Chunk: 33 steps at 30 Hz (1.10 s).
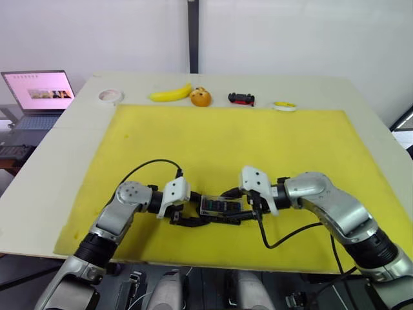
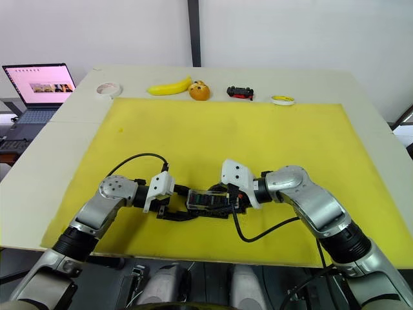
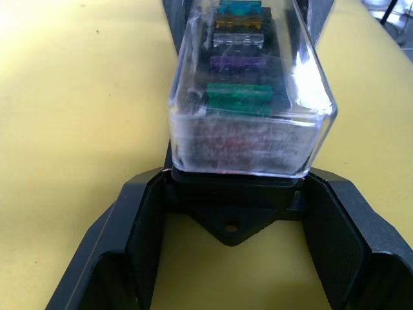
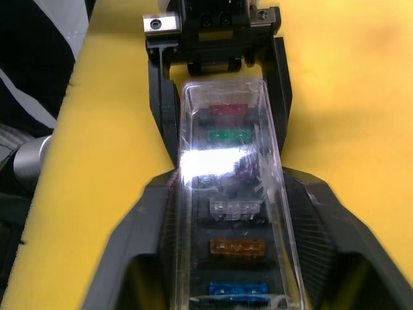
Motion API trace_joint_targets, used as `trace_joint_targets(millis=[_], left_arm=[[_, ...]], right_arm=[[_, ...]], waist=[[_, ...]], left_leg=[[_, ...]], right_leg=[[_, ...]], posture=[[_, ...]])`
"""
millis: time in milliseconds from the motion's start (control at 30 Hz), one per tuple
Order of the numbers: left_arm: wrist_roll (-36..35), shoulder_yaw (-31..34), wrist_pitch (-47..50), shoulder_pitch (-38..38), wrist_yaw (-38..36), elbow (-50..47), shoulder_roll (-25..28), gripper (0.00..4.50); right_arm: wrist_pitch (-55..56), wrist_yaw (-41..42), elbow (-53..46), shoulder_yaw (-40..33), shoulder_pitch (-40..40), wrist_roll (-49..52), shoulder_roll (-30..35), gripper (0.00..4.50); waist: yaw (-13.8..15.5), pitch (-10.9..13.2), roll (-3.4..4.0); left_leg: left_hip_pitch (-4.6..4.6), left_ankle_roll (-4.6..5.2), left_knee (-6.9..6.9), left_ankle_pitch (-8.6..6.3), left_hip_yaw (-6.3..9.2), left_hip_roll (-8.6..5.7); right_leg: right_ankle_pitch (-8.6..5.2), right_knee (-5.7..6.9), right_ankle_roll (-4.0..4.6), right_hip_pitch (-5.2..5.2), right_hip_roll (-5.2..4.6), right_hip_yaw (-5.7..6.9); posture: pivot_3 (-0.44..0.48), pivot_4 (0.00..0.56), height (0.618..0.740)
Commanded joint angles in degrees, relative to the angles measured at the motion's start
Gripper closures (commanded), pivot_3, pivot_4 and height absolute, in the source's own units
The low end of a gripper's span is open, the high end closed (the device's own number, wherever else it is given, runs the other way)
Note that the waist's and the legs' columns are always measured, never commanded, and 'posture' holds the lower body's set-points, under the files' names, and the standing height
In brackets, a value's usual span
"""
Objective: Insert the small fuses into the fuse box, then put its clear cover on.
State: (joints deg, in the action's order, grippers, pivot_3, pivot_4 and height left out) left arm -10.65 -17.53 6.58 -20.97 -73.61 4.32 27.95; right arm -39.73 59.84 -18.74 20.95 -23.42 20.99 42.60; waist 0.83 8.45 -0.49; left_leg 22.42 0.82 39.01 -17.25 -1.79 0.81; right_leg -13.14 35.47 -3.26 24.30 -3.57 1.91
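On the near part of a yellow mat (image 1: 226,142) covering the counter (image 1: 51,161), the fuse box (image 3: 232,223) lies between both hands, its clear cover (image 1: 219,205) on over the small fuses (image 4: 230,134). The left hand (image 3: 235,248) grips one end of the box, and the right hand has its fingers spread around the other.

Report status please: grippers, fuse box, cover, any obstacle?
Left gripper closed on, right gripper opening around opposite ends of fuse box. Small fuses seated; clear cover on. Nothing in the way on yellow mat.
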Motion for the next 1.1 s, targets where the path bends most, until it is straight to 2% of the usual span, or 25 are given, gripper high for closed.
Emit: trace_joint_targets(millis=[33, 733, 1100], left_arm=[[0.2, -2.7, -0.4, 0.8, -1.6, -0.5, -0.2, 1.96], [0.2, -2.8, -0.7, 0.7, -1.6, -0.2, -0.2, 1.96], [0.3, -2.8, -0.7, 0.8, -1.5, -0.2, -0.2, 1.96]], right_arm=[[-2.8, 0.1, -0.8, -0.1, 0.2, 0.6, 0.1, 0.38], [-10.1, -0.4, -4.3, -7.3, -1.9, 7.4, -0.9, 0.38], [-10.8, -1.0, -4.7, -7.2, -2.8, 8.2, -0.6, 0.38]], waist=[[-0.1, 0.0, 0.12], [-0.1, 0.1, 0.09], [-0.1, 0.1, 0.10]], left_leg=[[0.01, 0.00, 0.00, 0.00, -0.07, -0.02], [0.01, 0.02, 0.02, -0.01, -0.06, -0.02], [0.02, 0.02, 0.02, -0.01, -0.05, -0.02]], right_leg=[[0.00, 0.01, -0.01, 0.05, -0.02, -0.03], [0.01, 0.02, -0.01, 0.04, -0.01, -0.03], [0.01, 0.02, -0.01, 0.04, -0.02, -0.03]], posture=[[0.000, 0.150, 0.737], [0.000, 0.150, 0.737], [0.000, 0.150, 0.737]])
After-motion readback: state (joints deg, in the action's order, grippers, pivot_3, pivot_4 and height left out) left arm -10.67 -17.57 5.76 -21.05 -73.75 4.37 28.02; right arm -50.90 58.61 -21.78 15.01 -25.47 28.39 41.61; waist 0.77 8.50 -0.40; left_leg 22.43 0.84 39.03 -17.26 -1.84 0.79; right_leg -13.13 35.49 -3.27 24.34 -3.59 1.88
